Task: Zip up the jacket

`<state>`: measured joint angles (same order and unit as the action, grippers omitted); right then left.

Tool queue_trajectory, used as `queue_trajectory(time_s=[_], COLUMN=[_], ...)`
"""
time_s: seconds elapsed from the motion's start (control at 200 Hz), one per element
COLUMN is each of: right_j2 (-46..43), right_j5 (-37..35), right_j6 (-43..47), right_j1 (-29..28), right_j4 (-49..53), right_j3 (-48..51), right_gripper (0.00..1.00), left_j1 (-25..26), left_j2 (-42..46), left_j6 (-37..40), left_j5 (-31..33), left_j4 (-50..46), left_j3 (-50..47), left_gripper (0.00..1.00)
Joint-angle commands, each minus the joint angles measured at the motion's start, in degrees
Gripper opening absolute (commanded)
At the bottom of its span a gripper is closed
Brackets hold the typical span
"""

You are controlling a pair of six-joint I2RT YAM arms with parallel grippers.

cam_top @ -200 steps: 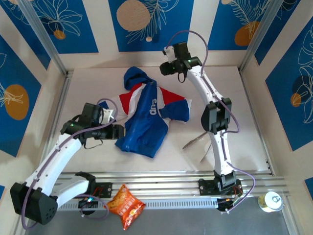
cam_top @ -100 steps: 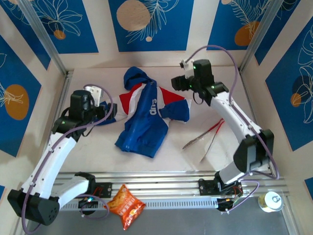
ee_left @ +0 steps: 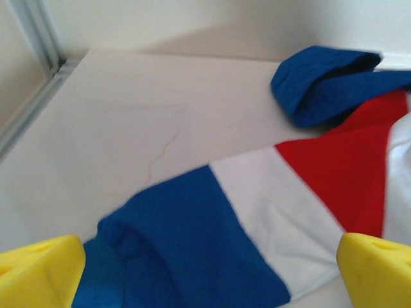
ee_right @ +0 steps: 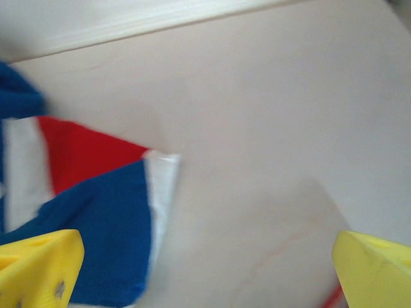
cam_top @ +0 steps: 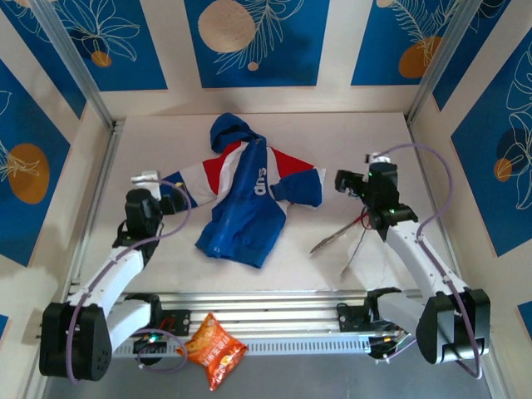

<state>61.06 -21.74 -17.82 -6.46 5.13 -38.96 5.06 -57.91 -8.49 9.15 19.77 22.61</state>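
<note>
Two tools are hanging clear of the jacket (cam_top: 249, 204) in the top view, as it is lying rumpled mid-surface (cam_top: 291, 274): left tool (cam_top: 166, 193) beside one sleeve, right tool (cam_top: 341, 184) just past the other. From the left wrist, I am seeing fingers (ee_left: 38, 269) gaping wide over that sleeve, gripping nothing. From the right wrist, fingers (ee_right: 379, 269) are equally spread and empty. I am judging the zipping done, though I cannot tell the zip's state.

1. The jacket (cam_top: 249, 199): soft, matt cloth.
2. The table (cam_top: 349, 150): smooth and matt, with a hairline crack.
3. Fingers (ee_left: 38, 269) of the left gripper (ee_left: 205, 273): matt yellow plastic.
4. Snack bag (cam_top: 213, 347): glossy, crinkled foil.
5. Base rails (cam_top: 283, 309): brushed metal.
</note>
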Motion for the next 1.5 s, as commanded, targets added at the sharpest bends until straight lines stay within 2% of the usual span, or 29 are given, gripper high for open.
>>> queue_trajectory(time_s=[0.0, 0.1, 0.245, 0.465, 0.61, 0.765, 0.9, 1.185, 1.376, 1.496], right_j2=[-1.5, -0.2, 1.8, 3.9, 7.0, 10.2, 13.6, 16.8, 22.0, 24.5], right_j5=[-1.9, -0.2, 2.5, 3.3, 6.0, 7.9, 8.6, 10.2, 11.3, 11.1], right_j6=[-2.4, 2.5, 5.5, 6.7, 8.8, 10.5, 11.3, 12.2, 13.0, 11.8], right_j1=[1.3, 1.4, 1.2, 2.0, 3.0, 3.6, 3.9, 4.2, 4.0, 4.5], right_j4=[-11.1, -14.2, -21.7, -35.5, -40.9, -45.4, -49.6, -49.7, -52.4, -48.3], right_j3=[6.7, 9.1, 12.8, 18.9, 20.0, 20.2, 20.3, 18.3, 17.3, 14.0], right_gripper=[0.99, 0.99, 0.99, 0.99, 0.99, 0.99, 0.99, 0.99, 0.99, 0.99], left_j1=[-1.3, -1.5, -1.5, -1.7, -1.7, -1.7, -1.7, -1.7, -1.7, -1.7], left_j2=[-0.4, -2.1, -5.1, -12.7, -16.4, -17.5, -21.2, -32.2, -31.7, -31.7], left_j6=[-0.4, 3.5, 6.5, 5.3, 5.3, 5.9, 8.0, 8.5, 8.2, 8.8], left_j5=[2.1, -0.9, -2.1, -1.8, -1.0, 1.1, 0.4, -0.5, 0.4, -1.6], left_j4=[14.2, 9.0, 9.2, 17.2, 23.3, 23.0, 29.9, 45.9, 41.1, 37.4], left_j3=[-2.2, -2.1, -3.6, -5.1, -4.9, -4.0, -4.3, -6.9, -4.9, -2.9], left_gripper=[1.00, 1.00, 1.00, 1.00, 1.00, 1.00, 1.00, 1.00, 1.00, 1.00])
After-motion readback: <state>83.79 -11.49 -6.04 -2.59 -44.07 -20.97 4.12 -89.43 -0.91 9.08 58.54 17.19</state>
